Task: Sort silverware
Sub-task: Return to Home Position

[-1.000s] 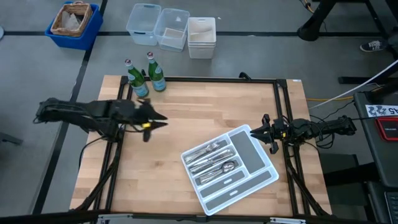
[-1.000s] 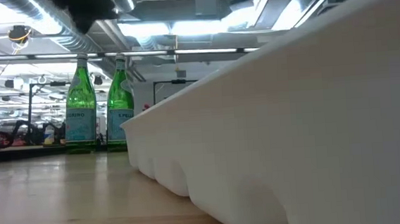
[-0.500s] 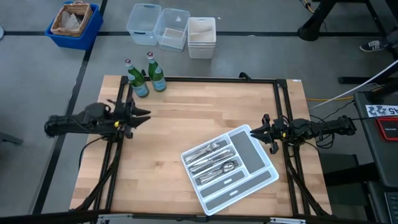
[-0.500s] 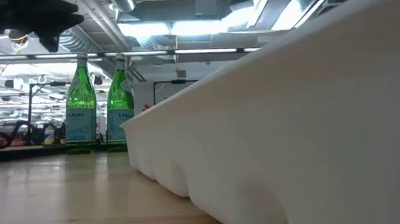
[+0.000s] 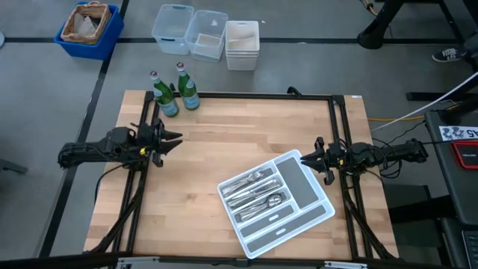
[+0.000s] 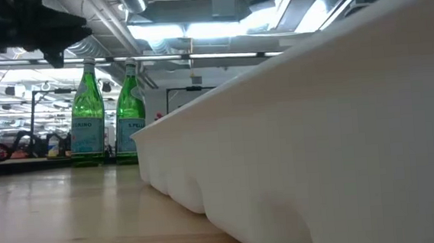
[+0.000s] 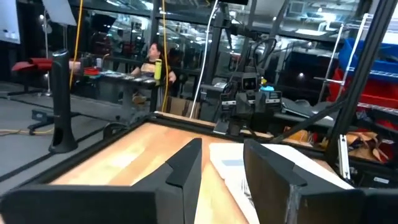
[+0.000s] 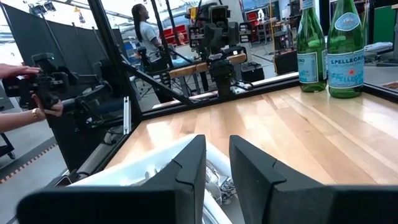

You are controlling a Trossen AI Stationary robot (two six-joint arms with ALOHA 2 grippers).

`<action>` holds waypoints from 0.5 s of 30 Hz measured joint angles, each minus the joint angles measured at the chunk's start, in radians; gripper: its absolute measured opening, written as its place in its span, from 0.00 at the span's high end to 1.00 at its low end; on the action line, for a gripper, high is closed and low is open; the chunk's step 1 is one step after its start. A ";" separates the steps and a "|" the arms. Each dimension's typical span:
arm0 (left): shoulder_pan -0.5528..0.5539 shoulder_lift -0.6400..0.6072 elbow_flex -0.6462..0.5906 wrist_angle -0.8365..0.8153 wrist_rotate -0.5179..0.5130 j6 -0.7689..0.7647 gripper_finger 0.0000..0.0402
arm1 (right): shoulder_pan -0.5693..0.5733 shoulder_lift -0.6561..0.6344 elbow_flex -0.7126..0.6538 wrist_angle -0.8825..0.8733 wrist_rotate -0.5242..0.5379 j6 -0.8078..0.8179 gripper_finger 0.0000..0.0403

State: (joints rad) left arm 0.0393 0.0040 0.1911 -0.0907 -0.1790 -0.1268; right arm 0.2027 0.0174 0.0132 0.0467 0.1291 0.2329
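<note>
We see silverware (image 5: 254,193) in the left compartments of the white tray (image 5: 300,183), near right on table (image 5: 239,134); green bottles (image 5: 166,101) far left; left gripper (image 5: 178,140) and right gripper (image 5: 302,158) both parted, empty, at side edges.

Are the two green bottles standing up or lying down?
Standing up. Both green bottles are upright in the low view, bases on the wood and necks pointing straight up.
</note>
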 joint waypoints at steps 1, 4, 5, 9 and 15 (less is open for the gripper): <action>0.000 0.000 -0.016 0.022 0.002 -0.001 0.73 | 0.000 0.000 0.000 0.000 0.000 0.000 0.81; 0.000 0.001 -0.066 0.099 0.011 -0.001 0.73 | 0.000 0.000 0.000 0.000 0.000 0.000 0.81; 0.000 0.000 -0.079 0.124 0.012 -0.004 0.73 | 0.000 0.000 0.000 0.000 0.000 0.000 0.81; 0.000 0.000 -0.136 0.198 0.015 -0.027 0.73 | 0.000 0.000 0.000 -0.001 0.000 0.000 0.81; 0.000 0.001 -0.182 0.201 0.029 -0.058 0.73 | 0.000 0.000 0.000 -0.001 0.000 0.000 0.81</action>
State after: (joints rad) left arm 0.0391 0.0048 0.0091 0.1104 -0.1498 -0.1853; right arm 0.2028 0.0172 0.0132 0.0453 0.1292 0.2329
